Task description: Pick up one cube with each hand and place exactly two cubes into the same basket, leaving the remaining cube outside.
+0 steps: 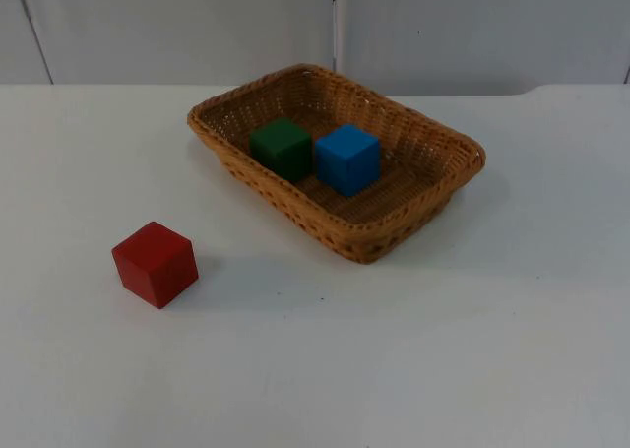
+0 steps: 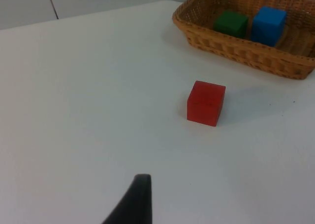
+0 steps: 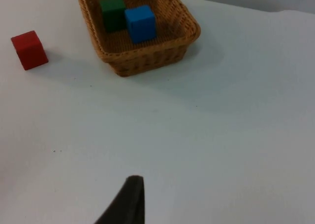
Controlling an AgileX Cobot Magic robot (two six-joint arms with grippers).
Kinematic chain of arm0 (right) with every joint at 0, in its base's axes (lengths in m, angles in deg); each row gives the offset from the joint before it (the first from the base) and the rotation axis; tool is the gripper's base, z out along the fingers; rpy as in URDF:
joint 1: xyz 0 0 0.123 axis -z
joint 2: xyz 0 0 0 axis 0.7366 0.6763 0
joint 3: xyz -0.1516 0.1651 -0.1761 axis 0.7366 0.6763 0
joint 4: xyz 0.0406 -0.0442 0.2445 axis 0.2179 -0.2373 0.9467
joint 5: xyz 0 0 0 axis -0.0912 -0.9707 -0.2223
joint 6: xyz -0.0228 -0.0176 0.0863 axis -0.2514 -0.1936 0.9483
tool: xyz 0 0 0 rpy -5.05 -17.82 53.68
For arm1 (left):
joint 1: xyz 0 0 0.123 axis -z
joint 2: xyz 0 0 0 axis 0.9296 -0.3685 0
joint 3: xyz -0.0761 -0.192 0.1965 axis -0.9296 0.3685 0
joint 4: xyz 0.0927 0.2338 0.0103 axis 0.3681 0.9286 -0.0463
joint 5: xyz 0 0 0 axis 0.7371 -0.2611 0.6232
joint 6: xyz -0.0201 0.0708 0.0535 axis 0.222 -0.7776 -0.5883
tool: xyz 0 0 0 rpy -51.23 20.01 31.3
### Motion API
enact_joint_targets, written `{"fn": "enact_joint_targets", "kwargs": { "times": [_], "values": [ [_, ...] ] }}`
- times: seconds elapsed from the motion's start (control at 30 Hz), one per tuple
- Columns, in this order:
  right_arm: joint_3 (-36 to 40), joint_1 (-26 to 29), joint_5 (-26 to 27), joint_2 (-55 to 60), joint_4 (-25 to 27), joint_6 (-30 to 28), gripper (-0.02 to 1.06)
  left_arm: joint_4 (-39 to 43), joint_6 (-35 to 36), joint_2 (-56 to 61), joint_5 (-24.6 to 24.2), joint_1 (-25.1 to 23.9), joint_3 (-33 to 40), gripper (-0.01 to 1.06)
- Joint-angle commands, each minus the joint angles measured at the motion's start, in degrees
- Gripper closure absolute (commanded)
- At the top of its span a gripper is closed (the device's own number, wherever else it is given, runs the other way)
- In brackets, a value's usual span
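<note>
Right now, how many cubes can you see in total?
3. The green cube and the blue cube sit side by side inside the basket; the red cube stands outside on the table.

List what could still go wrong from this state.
The green cube and blue cube already sit close together in the basket; adding the red cube from the table would break the two-cube count. An arm sweep could also knock the red cube or nudge the basket.

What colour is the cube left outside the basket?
Red: the cube on the table, clearest in the top view.
</note>
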Motion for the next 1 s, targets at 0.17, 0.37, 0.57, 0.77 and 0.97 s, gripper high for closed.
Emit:
{"fn": "enact_joint_targets", "kwargs": {
  "times": [0.17, 0.37, 0.57, 0.77, 0.97],
  "values": [
    [0.08, 6.71, 0.29, -0.13, 0.19, 0.05, -0.01, 0.33, 0.49, 0.20, -0.13, -0.06, 0.27, 0.00],
    [0.08, 11.81, 0.29, -0.13, 0.19, 0.05, -0.01, 0.33, 0.49, 0.20, -0.13, -0.06, 0.27, 0.00],
    [0.08, 16.89, 0.29, -0.13, 0.19, 0.05, -0.01, 0.33, 0.49, 0.20, -0.13, -0.06, 0.27, 0.00],
    [0.08, 19.54, 0.29, -0.13, 0.19, 0.05, -0.01, 0.33, 0.49, 0.20, -0.13, -0.06, 0.27, 0.00],
    [0.08, 20.40, 0.29, -0.13, 0.19, 0.05, -0.01, 0.33, 0.49, 0.20, -0.13, -0.06, 0.27, 0.00]
  ]
}}
